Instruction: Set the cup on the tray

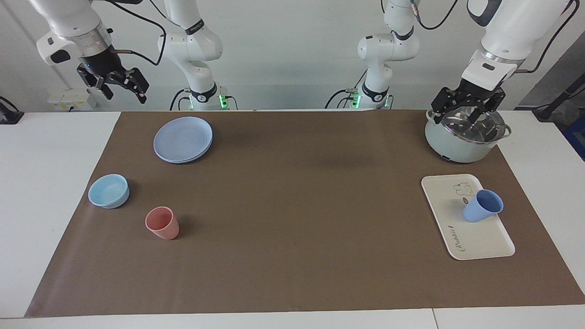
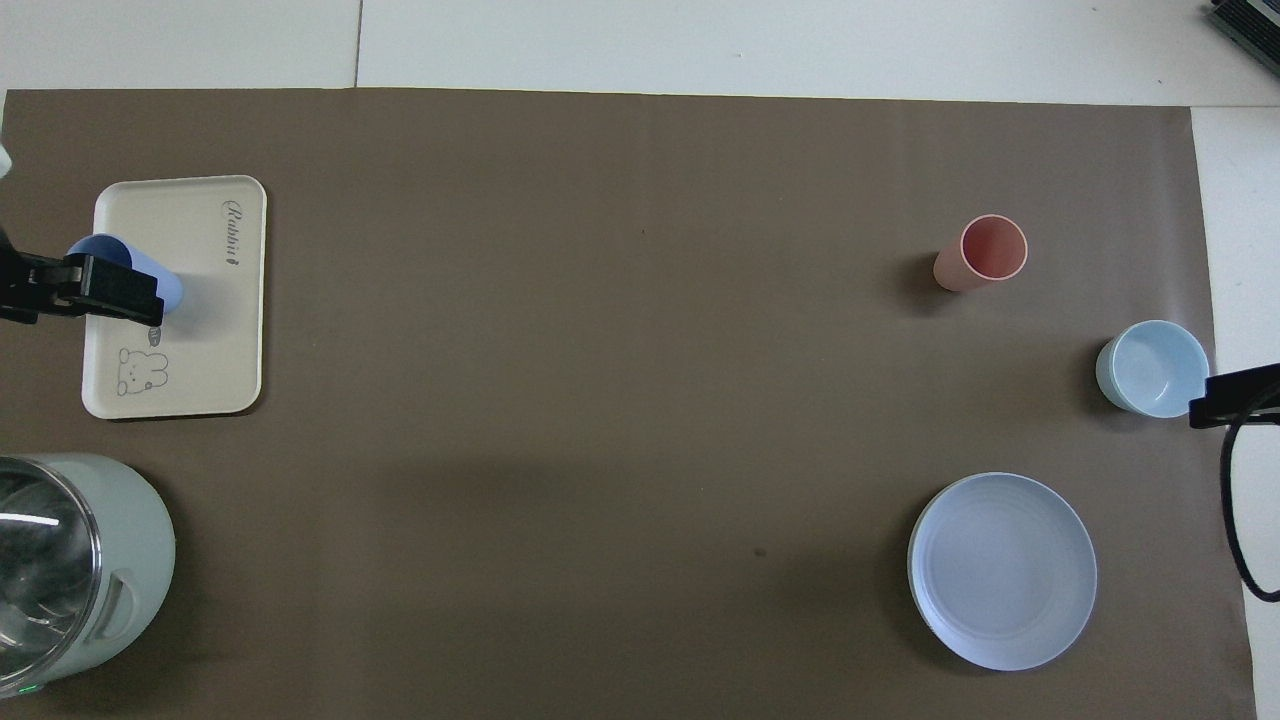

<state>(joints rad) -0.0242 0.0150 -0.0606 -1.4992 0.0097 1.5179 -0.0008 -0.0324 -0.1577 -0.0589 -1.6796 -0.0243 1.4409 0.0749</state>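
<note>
The blue cup [image 1: 482, 206] stands on the cream-white tray [image 1: 475, 242] at the left arm's end of the table, beside the bear drawing. In the overhead view the cup [image 2: 172, 288] is partly covered by my left gripper [image 2: 100, 290], and the tray [image 2: 215, 330] shows around it. In the facing view my left gripper [image 1: 468, 107] is open and empty. It hangs high in the air over the pot and tray area, well clear of the cup. My right gripper [image 1: 121, 84] is open and empty. It is raised at the right arm's end of the table; only its tip [image 2: 1235, 395] shows from overhead.
A pale green pot [image 1: 457, 146] with a glass lid stands nearer to the robots than the tray. At the right arm's end of the table are a round blue plate [image 1: 183, 138], a light-blue bowl [image 1: 109, 191] and a pink cup [image 1: 162, 223]. A brown mat [image 1: 297, 219] covers the table.
</note>
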